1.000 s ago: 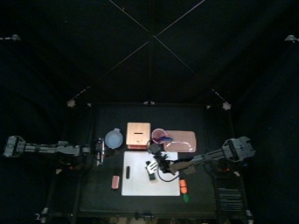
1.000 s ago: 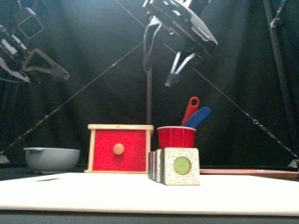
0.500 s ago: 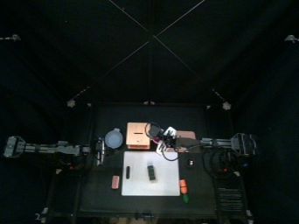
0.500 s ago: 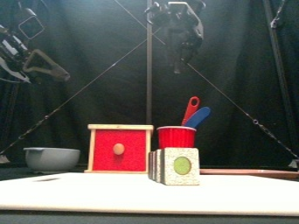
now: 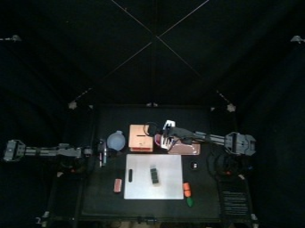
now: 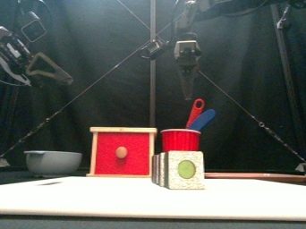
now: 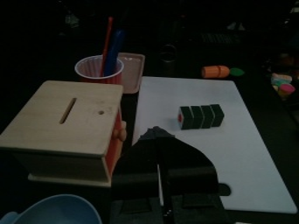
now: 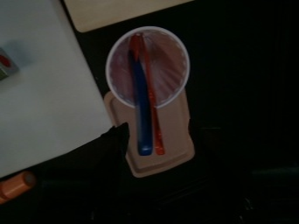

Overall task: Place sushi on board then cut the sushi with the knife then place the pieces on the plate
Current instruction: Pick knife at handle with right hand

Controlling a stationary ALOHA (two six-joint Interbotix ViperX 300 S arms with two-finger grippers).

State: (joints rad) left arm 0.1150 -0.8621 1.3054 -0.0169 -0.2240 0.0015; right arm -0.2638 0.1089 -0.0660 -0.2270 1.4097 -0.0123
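The sushi roll [image 5: 156, 175] of dark green blocks lies whole on the white board [image 5: 141, 183]; the front view shows it end-on [image 6: 180, 170]. Behind it stands the red cup [image 6: 181, 140] holding the blue and red knives [image 6: 199, 114]. My right gripper [image 6: 185, 82] hangs open well above the cup, and the right wrist view looks straight down into the cup [image 8: 152, 66] between the jaws. The pink tray [image 5: 188, 144] lies right of the cup. My left gripper [image 5: 102, 154] rests at the left, its jaws shut, nothing in them.
A wooden box [image 5: 141, 136] with a red drawer front stands left of the cup, and a blue-grey bowl [image 5: 116, 141] beyond it. Small toy foods lie off the board: one [image 5: 118, 185] at its left, another [image 5: 188, 190] at its right.
My right arm has swung from above the board back to above the red cup. The sushi, the knives and the left arm have stayed put.
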